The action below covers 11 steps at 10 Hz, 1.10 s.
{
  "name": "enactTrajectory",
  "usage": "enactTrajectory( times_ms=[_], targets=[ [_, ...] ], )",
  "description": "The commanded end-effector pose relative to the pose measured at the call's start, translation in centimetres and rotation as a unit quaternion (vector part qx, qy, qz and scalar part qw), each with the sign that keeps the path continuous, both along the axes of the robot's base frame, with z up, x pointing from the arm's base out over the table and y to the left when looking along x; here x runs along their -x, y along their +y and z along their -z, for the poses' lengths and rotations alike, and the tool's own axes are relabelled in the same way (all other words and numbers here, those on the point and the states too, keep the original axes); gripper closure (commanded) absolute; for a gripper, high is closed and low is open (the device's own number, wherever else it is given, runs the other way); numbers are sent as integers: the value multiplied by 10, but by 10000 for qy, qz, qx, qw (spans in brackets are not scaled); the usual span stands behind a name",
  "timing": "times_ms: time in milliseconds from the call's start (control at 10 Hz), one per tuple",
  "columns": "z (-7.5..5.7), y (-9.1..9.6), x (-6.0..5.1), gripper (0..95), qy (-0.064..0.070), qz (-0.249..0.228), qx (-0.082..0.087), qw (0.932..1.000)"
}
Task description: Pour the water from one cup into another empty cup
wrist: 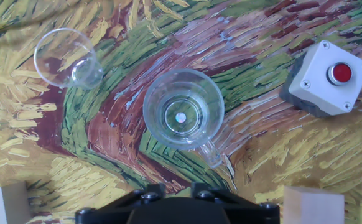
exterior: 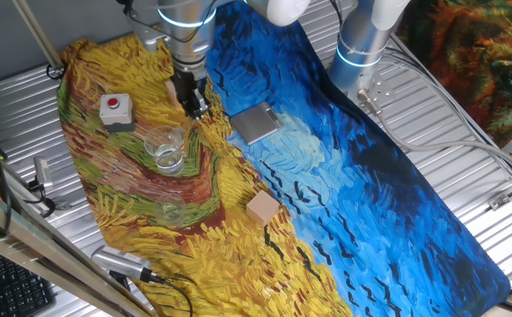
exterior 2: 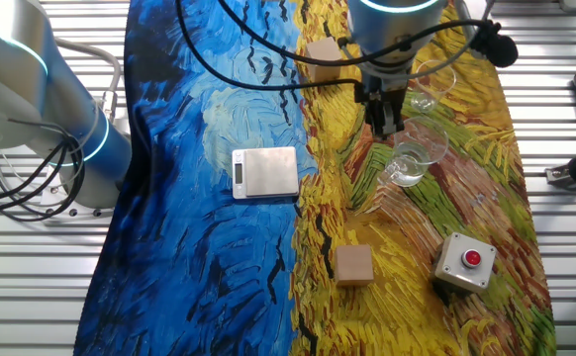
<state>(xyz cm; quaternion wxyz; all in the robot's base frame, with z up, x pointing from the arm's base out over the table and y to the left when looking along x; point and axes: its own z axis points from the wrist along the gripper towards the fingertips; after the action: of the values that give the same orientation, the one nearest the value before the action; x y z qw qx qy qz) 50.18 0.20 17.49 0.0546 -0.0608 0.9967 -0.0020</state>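
Note:
The larger clear tumbler [exterior: 165,147] stands upright on the yellow part of the cloth, with glints of water at its base. It also shows in the other fixed view [exterior 2: 412,158] and in the middle of the hand view [wrist: 183,116]. The smaller clear cup [exterior: 172,211] stands apart from it, faint on the cloth; it shows in the other fixed view [exterior 2: 429,84] and the hand view [wrist: 66,57]. My gripper [exterior: 191,101] hangs just behind the tumbler, above the cloth, holding nothing; it shows in the other fixed view too [exterior 2: 385,114]. Its fingers look slightly apart. The hand view shows only the finger bases [wrist: 178,196].
A grey box with a red button [exterior: 115,110] sits beside the tumbler. A silver scale [exterior: 256,123] lies on the blue part of the cloth. Wooden blocks [exterior 2: 323,51] lie at the front [exterior: 262,208] and near the gripper. A second arm [exterior: 362,44] stands behind.

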Motion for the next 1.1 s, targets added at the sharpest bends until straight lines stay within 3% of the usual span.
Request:
enactTrajectory(
  times_ms=[100, 400, 600, 900, 1100],
  targets=[
    [0, 0, 1, 950, 23, -10, 0, 10000],
    [-1, 0, 1, 950, 105, 81, 0, 9999],
    [0, -1, 0, 950, 179, 37, 94, 9998],
    [-7, -18, -7, 950, 402, -103, 108, 9991],
    [-6, -27, -11, 950, 400, -210, 106, 9989]
  ],
)
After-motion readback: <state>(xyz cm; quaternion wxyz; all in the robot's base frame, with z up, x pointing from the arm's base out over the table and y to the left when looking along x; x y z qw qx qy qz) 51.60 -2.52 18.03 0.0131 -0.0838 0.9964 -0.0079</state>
